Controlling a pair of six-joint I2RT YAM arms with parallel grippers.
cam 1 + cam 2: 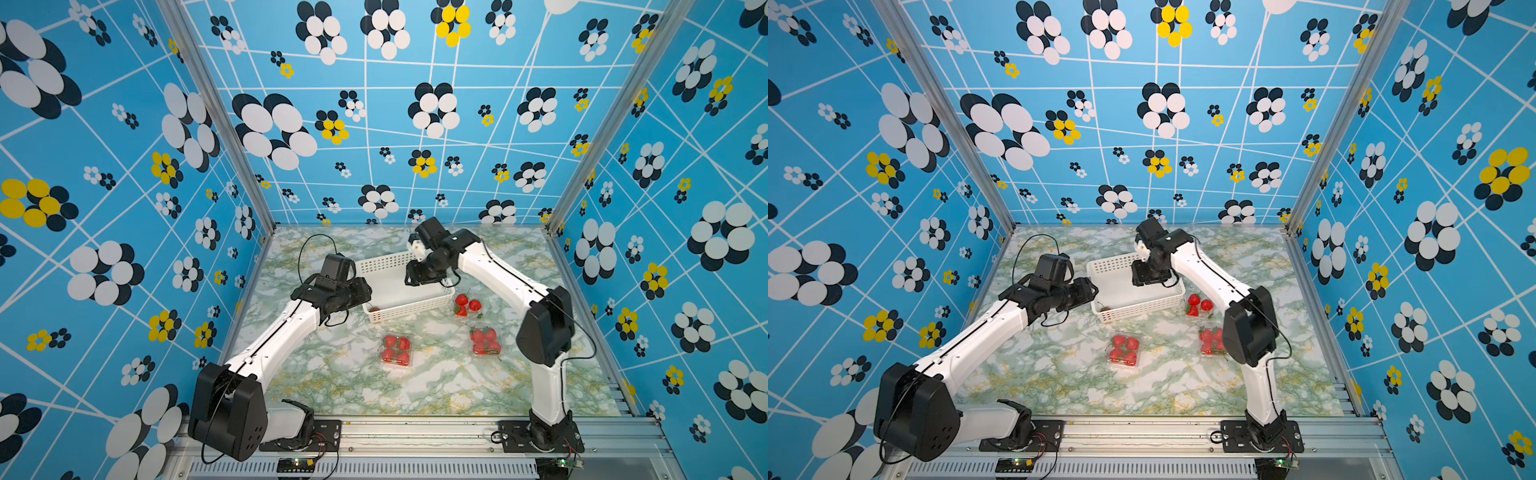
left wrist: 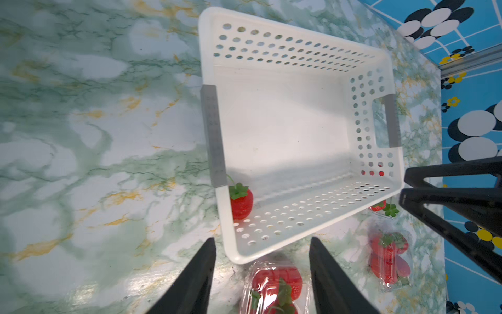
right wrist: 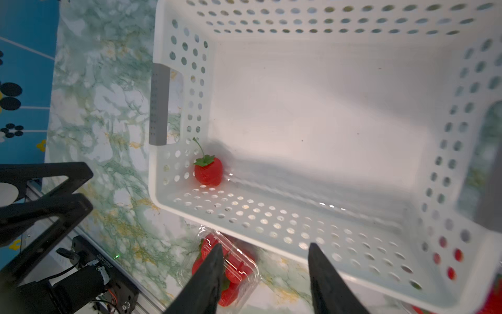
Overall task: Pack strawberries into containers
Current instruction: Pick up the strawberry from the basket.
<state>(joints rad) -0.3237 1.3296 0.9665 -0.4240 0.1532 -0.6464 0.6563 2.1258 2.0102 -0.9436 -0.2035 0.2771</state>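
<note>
Records one glossy red strawberry (image 3: pixel 208 172) in the 7 o'clock corner of the white perforated plastic basket (image 1: pixel 415 309), near both walls. Finds left gripper (image 2: pixel 262 239) at the 9 o'clock rim, jaws parted, empty. Finds right gripper (image 3: pixel 264 244) above the 1 o'clock side, jaws spread, empty. Notes three clear plastic clamshell containers (image 1: pixel 397 351) of strawberries (image 1: pixel 485 341) at 4 to 6 o'clock. Sees marbled tabletop (image 1: pixel 390 328) between basket and 6 o'clock container.

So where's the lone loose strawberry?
In the right wrist view the strawberry lies inside the white basket, in its near corner on the robot's left, beside the grey handle.
</note>
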